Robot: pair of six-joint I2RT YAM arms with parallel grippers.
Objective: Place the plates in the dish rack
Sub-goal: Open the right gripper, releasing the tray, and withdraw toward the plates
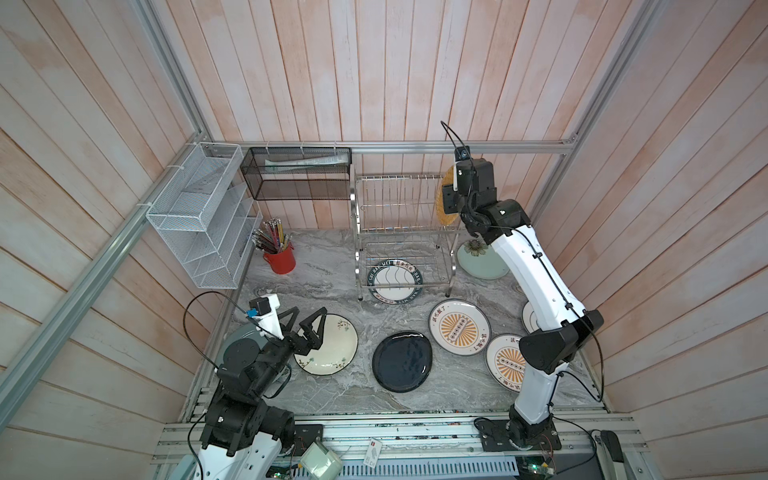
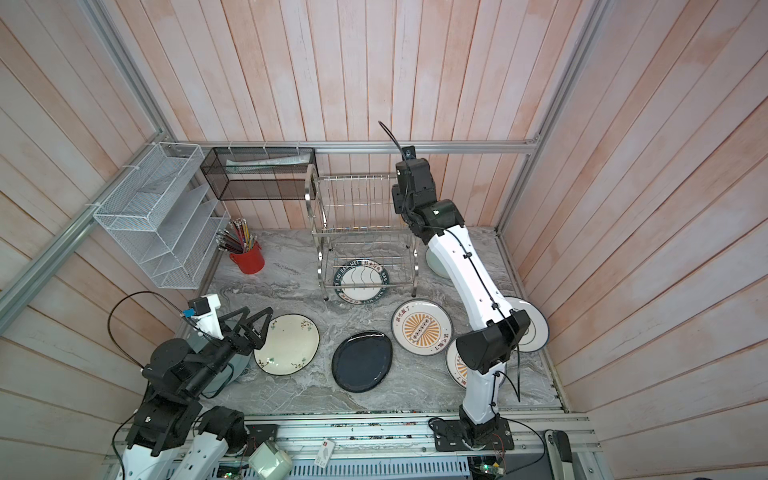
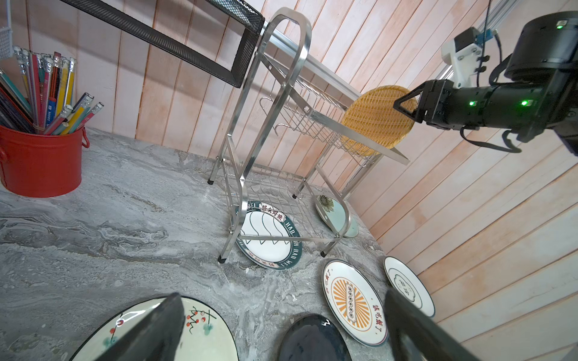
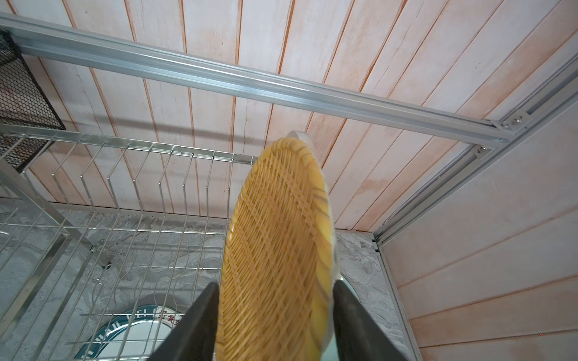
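A yellow woven-look plate (image 4: 278, 234) stands on edge at the right end of the dish rack's (image 1: 399, 232) upper tier. My right gripper (image 4: 274, 283) is open, its fingers straddling the plate's rim; the plate looks blurred. On the marble lie a cream floral plate (image 1: 332, 349), a black plate (image 1: 402, 360), two orange-sunburst plates (image 1: 459, 327) and a mint plate (image 1: 482, 262). A green-lettered plate (image 1: 395, 284) lies under the rack. My left gripper (image 1: 309, 311) hangs open and empty over the floral plate's left edge.
A red pencil pot (image 1: 280, 257) stands at the back left. A white mesh organiser (image 1: 199, 216) and a black mesh basket (image 1: 297, 174) hang on the walls. A blue-ring plate (image 3: 406, 284) lies by the right wall, and a grey-teal plate (image 1: 237, 336) shows under my left arm.
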